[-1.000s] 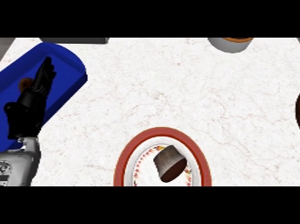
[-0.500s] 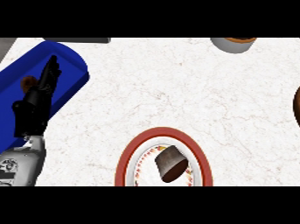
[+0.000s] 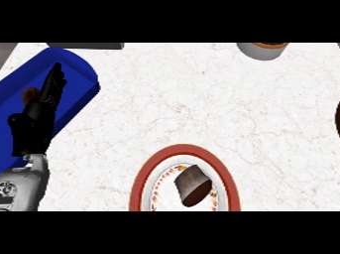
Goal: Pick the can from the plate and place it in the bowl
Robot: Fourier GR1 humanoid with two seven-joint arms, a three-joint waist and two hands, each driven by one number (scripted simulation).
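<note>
Can (image 3: 193,184) unmoved on plate (image 3: 144,178); left hand (image 3: 35,124) barely moved over tray (image 3: 11,106).

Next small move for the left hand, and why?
Probably swing the left hand right, toward the can. The can lies tilted on the red-rimmed plate, untouched, while the hand hangs open over the blue tray, holding nothing. The right hand is out of view.
</note>
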